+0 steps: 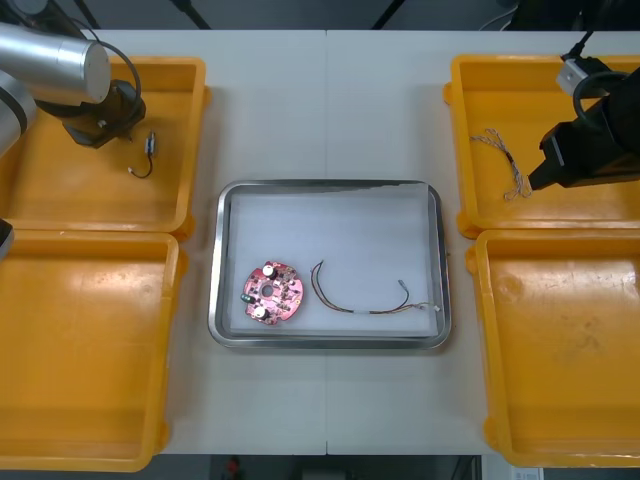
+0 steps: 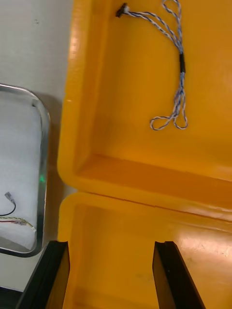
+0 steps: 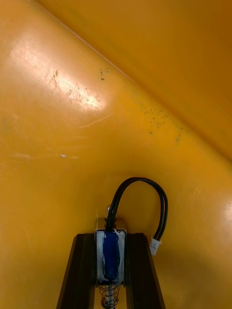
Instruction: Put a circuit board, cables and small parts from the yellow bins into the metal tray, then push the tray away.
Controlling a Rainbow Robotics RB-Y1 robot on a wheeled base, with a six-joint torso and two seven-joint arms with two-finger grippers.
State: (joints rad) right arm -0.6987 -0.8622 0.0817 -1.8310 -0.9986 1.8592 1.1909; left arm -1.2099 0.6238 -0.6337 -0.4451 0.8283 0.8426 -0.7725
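A small metal part (image 3: 111, 251) with a blue body and looped black wire is sitting gripped between the fingers of the left hand (image 3: 111, 237), inside the far left yellow plastic bin (image 1: 60, 200). It is looking light, and the stiff body is giving a surer hold than the soft wire. The right hand (image 2: 111, 246) is hanging open over the right bins. The shiny metal tray (image 1: 225, 330) is carrying a round red circuit board (image 1: 270, 293).

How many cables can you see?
4: two black cables in the far left bin, at the left gripper; twisted blue and white cable in the far right bin, near the right gripper; a fourth cable in the metal tray.
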